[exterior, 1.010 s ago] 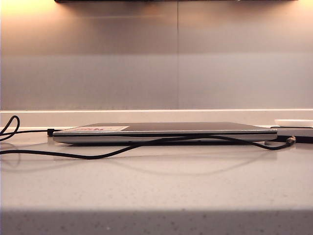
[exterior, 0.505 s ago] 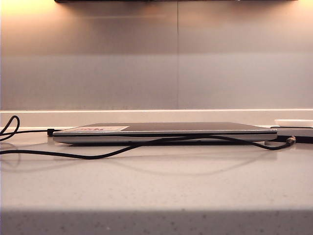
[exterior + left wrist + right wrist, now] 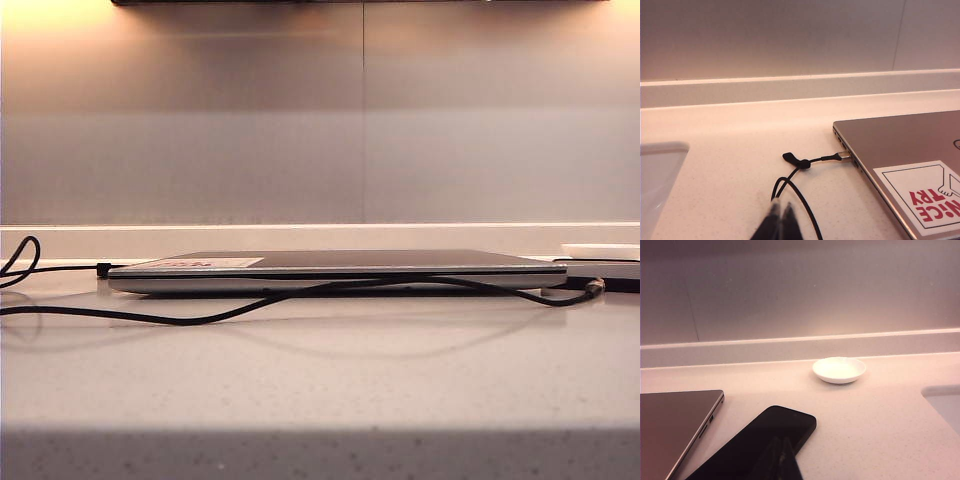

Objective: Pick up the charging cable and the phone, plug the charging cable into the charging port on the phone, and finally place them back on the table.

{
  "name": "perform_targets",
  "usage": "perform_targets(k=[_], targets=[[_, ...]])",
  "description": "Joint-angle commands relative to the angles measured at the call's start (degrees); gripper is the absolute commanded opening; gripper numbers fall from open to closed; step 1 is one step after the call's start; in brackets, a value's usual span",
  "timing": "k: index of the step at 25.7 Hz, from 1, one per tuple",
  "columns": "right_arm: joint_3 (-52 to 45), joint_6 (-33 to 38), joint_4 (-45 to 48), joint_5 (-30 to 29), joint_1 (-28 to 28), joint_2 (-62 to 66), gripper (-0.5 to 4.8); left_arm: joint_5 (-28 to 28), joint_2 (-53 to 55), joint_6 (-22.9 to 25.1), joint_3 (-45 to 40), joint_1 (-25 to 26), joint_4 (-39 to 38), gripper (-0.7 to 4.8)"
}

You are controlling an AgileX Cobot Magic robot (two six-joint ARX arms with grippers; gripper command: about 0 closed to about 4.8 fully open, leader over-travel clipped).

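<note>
From the exterior view I saw the closed laptop lying flat on the bench, edge-on to the camera. The cable ran in a long loose curve along the bench in front of the laptop, from the left edge across to its light connector tip at the far right. That tip lay just beside the phone, which showed only as a thin dark slab under a white object; I could not make out its port. A black cord with a metal-bodied plug met the laptop's left end. Neither hand appeared in this view.

In the left wrist view my left hand hung over the bench with its fingers pressed together, pinching nothing. Black cord looped on the bench just past the fingertips, and a plug sat in the side of the laptop, whose lid carried a red-lettered sticker.

In the right wrist view my right hand was likewise pressed together and empty, poised well above the bench. The phone lay flat and slanted on the bench, close beside the laptop's corner but apart from it. A small white dish stood farther back, near the wall.
</note>
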Motion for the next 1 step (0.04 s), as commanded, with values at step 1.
perform_targets(k=[1], targets=[[-0.26,0.02,1.33,0.04,0.07,-0.11,-0.01,0.17,0.04,0.24,0.17,-0.02,0.74,-0.05]])
